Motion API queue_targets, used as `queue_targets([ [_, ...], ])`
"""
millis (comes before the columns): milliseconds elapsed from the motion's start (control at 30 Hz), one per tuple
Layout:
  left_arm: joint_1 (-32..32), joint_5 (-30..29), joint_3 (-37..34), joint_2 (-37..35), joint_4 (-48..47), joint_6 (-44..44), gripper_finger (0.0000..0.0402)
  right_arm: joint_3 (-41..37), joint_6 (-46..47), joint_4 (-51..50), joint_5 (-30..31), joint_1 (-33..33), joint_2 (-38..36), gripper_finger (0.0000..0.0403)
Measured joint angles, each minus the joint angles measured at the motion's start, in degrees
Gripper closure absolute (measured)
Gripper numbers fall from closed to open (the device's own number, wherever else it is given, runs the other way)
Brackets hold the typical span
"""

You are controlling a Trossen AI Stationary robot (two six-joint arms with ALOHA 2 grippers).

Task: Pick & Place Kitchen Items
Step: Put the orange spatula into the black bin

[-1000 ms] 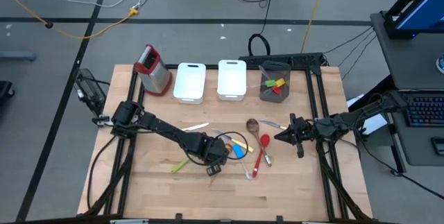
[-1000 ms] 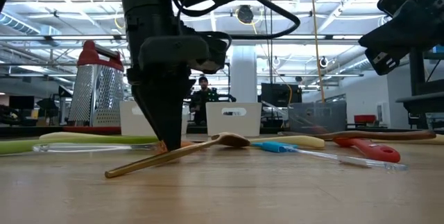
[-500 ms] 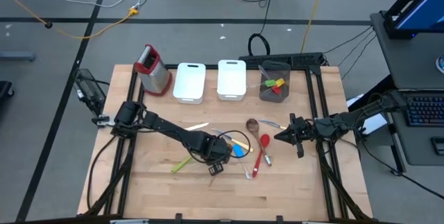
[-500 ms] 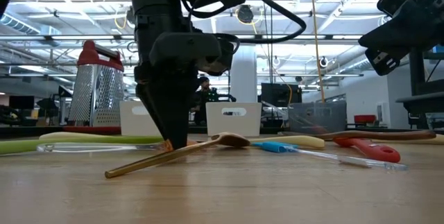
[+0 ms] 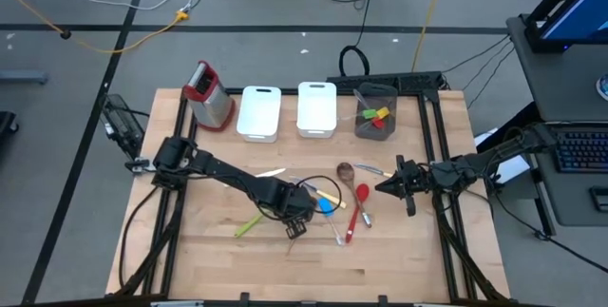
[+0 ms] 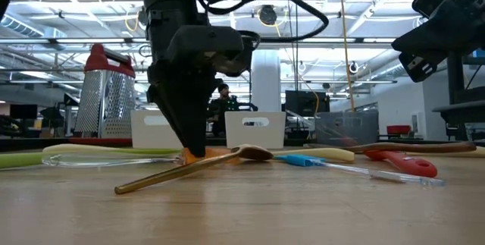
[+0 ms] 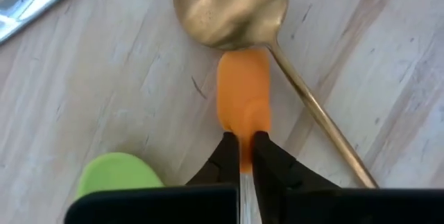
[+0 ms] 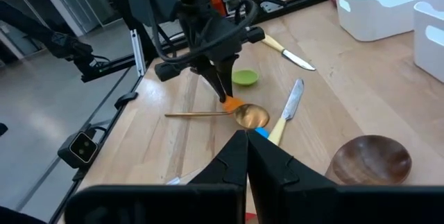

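Pinching orange spatula (image 7: pixel 243 92), left claw (image 7: pixel 241 156) hiding its handle

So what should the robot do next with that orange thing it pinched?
Probably lift it straight up. The left gripper has its jaws shut on the flat orange spatula, whose tip touches the brass-coloured metal spoon on the wooden table.
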Motion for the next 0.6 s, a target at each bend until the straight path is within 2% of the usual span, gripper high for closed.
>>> queue_targets([
  [600,-0.07,0.68,0.07,1.36,0.99,-1.43,0.0399,0.0,-0.48,0.0,-0.16,0.0,0.0,0.0403],
])
